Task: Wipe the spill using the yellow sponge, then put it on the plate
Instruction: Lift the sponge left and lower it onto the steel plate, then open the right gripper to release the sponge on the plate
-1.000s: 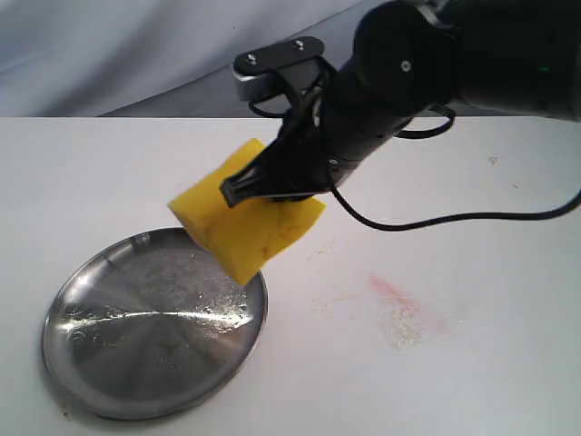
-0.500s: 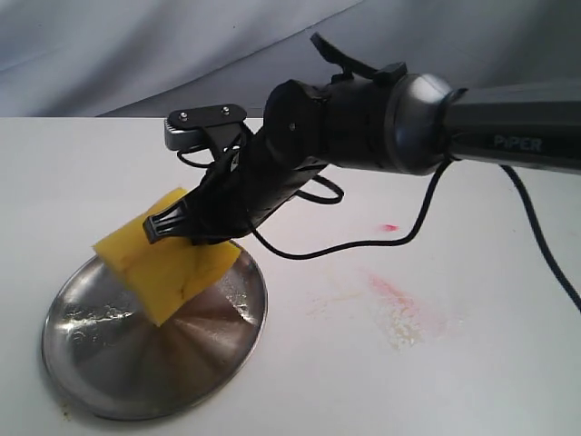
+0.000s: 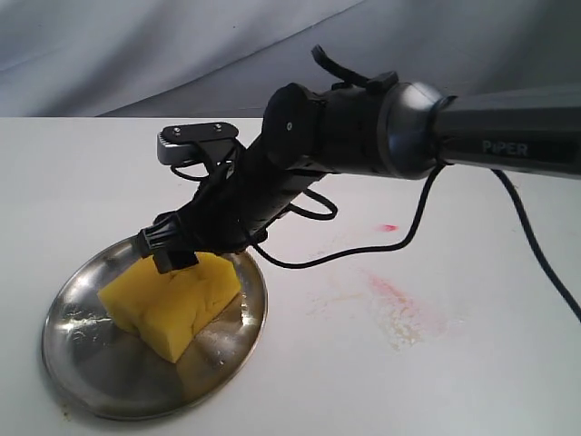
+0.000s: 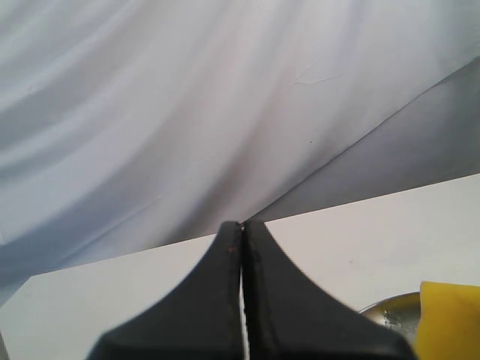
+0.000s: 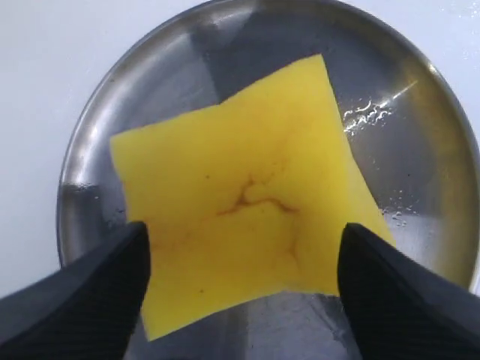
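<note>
The task looks all but finished: the yellow sponge (image 3: pixel 172 304) lies in the plate (image 3: pixel 73 372), toward its far side, one corner pointing to the plate's middle, and it seems to rest on the steel by its own weight. The right tool (image 5: pixel 241 240) hovers just over it with its fingers spread to either side. The right wrist view shows no squeeze on the foam, only the crease and brownish marks across its top, so I judge the sponge released. The left tool (image 4: pixel 241 247) hangs off to the side, its two fingers pressed together on nothing, with a sliver of sponge and plate at the edge of its view. On the worktop (image 3: pixel 508 363) the spill (image 3: pixel 399 309) is now a faint pinkish-red smear with pale residue — wiped, I would say, though not spotless. What is left is likely only pulling the right arm clear. Half a second earlier the sponge was pinched and tilted over the plate; a second earlier it was carried higher, at the plate's far edge — now it is down and flat.
</note>
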Controlling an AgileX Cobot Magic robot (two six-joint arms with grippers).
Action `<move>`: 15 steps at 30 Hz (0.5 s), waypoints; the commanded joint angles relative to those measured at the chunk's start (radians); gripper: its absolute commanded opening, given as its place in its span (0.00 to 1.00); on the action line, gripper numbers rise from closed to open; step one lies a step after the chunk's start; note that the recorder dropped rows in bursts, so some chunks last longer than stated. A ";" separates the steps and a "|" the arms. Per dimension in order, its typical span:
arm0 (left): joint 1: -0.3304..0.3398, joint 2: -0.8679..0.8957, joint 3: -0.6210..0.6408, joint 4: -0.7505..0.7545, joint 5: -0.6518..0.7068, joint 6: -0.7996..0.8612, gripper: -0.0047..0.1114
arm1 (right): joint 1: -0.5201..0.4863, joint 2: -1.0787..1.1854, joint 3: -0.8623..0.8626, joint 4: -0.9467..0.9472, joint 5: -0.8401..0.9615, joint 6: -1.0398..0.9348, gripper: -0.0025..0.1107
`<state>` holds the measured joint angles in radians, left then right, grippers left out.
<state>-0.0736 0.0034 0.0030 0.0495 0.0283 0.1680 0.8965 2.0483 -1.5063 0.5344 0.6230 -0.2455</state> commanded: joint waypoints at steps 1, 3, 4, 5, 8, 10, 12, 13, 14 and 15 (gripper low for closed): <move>0.004 -0.003 -0.003 -0.007 -0.005 -0.009 0.04 | 0.002 -0.086 0.012 -0.048 -0.011 0.037 0.46; 0.004 -0.003 -0.003 -0.007 -0.005 -0.009 0.04 | 0.002 -0.141 0.071 -0.057 -0.108 0.072 0.31; 0.004 -0.003 -0.003 -0.007 -0.005 -0.009 0.04 | 0.002 -0.173 0.109 -0.052 -0.160 0.075 0.24; 0.004 -0.003 -0.003 -0.007 -0.005 -0.009 0.04 | 0.002 -0.205 0.141 -0.052 -0.198 0.075 0.17; 0.004 -0.003 -0.003 -0.007 -0.005 -0.009 0.04 | 0.002 -0.299 0.262 -0.056 -0.301 0.075 0.02; 0.004 -0.003 -0.003 -0.007 -0.005 -0.009 0.04 | 0.002 -0.366 0.347 -0.056 -0.350 0.075 0.02; 0.004 -0.003 -0.003 -0.007 -0.005 -0.009 0.04 | 0.002 -0.425 0.428 -0.056 -0.379 0.075 0.02; 0.004 -0.003 -0.003 -0.007 -0.005 -0.009 0.04 | 0.002 -0.458 0.467 -0.056 -0.393 0.075 0.02; 0.004 -0.003 -0.003 -0.007 -0.005 -0.009 0.04 | 0.002 -0.485 0.498 -0.056 -0.404 0.075 0.02; 0.004 -0.003 -0.003 -0.007 -0.005 -0.009 0.04 | 0.002 -0.525 0.536 -0.056 -0.416 0.075 0.02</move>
<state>-0.0736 0.0034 0.0030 0.0495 0.0283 0.1680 0.8965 1.6079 -1.0647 0.4878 0.2551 -0.1690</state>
